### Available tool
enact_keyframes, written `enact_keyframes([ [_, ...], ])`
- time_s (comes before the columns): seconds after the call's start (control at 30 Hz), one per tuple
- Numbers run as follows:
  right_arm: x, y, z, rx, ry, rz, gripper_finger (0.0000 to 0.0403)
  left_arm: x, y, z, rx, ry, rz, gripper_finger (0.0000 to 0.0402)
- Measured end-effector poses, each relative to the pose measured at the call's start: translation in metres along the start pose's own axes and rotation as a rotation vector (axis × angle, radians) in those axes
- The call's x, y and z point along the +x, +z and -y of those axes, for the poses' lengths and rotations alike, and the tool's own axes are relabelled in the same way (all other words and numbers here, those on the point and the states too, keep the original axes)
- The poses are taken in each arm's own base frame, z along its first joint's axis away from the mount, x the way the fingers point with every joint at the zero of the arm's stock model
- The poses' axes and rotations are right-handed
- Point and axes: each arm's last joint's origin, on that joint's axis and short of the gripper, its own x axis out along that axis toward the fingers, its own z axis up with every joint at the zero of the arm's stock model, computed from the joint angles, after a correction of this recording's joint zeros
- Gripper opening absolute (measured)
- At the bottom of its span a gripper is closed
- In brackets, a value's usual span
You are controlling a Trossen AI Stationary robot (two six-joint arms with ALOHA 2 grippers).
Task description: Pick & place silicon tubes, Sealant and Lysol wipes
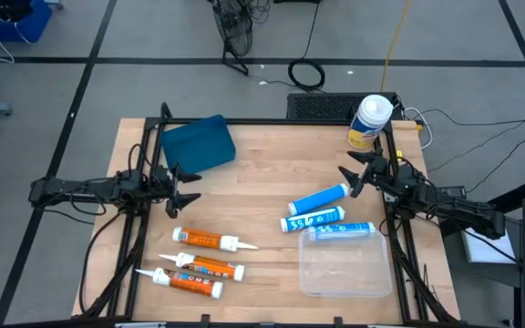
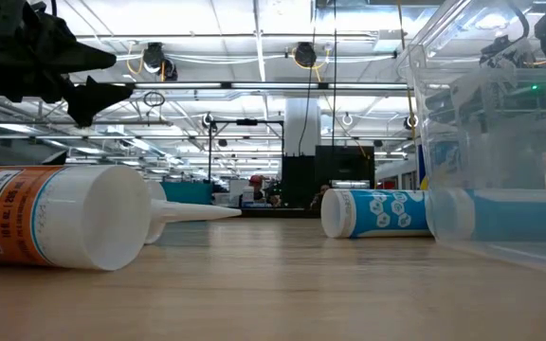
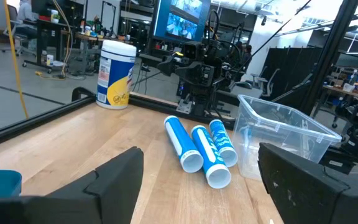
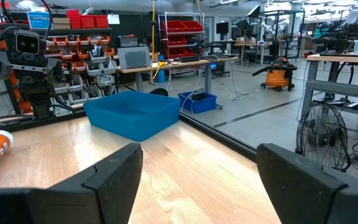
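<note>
Nothing is picked yet. Both hands, left hand [image 1: 187,185] and right hand [image 1: 352,173], hover released, grasping nothing. The Lysol wipes [image 1: 370,121] stand just beyond the right hand, which should next straddle the canister.

orange tubes [image 1: 204,240] – white nozzles | blue tubes [image 1: 318,200] | Lysol wipes [image 1: 369,121] – yellow label, white lid | blue bin [image 1: 198,144]

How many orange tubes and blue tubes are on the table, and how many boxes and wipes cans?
Orange tubes: 3
Blue tubes: 3
Lysol wipes: 1
Blue bin: 1
Clear bin: 1
Total: 9
</note>
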Motion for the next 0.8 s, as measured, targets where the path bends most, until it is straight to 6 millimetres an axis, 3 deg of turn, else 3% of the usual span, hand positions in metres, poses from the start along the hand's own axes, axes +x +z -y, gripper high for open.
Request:
enact_keyframes([
  [0.8,0.0,0.0021,-0.0002,0.051,0.004,0.022,0.0293,0.0,0.0,0.0,0.0,0.0,0.0,0.031],
])
